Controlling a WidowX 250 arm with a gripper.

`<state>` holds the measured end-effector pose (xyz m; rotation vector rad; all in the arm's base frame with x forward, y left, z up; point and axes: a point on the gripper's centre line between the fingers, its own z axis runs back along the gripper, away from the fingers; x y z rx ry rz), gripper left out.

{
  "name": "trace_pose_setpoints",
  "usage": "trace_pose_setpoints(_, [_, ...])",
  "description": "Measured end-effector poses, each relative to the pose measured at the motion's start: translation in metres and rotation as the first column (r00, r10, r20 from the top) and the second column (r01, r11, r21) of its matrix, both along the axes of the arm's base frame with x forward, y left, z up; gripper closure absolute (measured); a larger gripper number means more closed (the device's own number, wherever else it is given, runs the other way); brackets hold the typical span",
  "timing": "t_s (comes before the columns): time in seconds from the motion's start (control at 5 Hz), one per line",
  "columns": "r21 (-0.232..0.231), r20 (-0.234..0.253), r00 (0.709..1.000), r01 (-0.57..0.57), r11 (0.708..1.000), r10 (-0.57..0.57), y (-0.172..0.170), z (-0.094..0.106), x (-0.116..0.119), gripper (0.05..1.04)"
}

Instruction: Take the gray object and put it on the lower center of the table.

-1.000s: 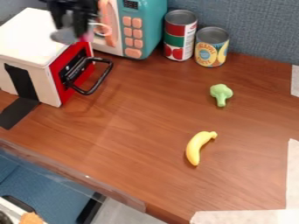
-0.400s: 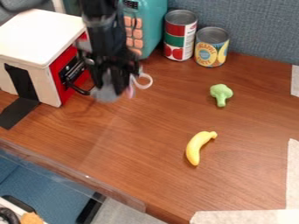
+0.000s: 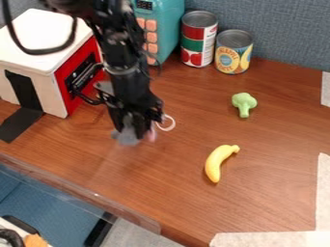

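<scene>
A brown wood-grain table (image 3: 193,96) runs right across the view here, a blue-gray fabric partition (image 3: 277,29) behind it, pale tape (image 3: 264,239) at its lower right corner. Counting up, biggest first: one boxy white toy oven (image 3: 38,29) with a red front and black handle, one teal toy microwave (image 3: 169,24) with orange buttons, two cylindrical metal cans (image 3: 199,43) side by side, one curved yellow toy banana (image 3: 218,161), one green toy broccoli (image 3: 243,102).

And there's the jointed black arm (image 3: 122,48), slanting down from the upper left past the oven, its black two-finger gripper (image 3: 138,129) pointing downward over the left part of the table. The jaws are closed on a blurry gray object (image 3: 127,137), parted only by what they grip, and it's low, left of the banana; whether it touches the wood I can't tell. A thin white loop (image 3: 168,123) sits just beside the gripper.
</scene>
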<state>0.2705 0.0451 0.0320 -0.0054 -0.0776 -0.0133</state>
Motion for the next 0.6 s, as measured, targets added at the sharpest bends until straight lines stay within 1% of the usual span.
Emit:
trace_pose_setpoints(0.2, [-0.004,-0.008,1.0,-0.012,1.0,0.012,-0.004,-0.004,-0.004,0.231])
trace_pose_setpoints(0.4, [0.02,-0.06,0.998,-0.017,1.0,0.018,-0.015,-0.003,-0.01,0.069])
trace_pose_setpoints(0.6, [0.068,-0.087,0.992,-0.081,0.994,0.087,-0.017,0.003,-0.016,0.073])
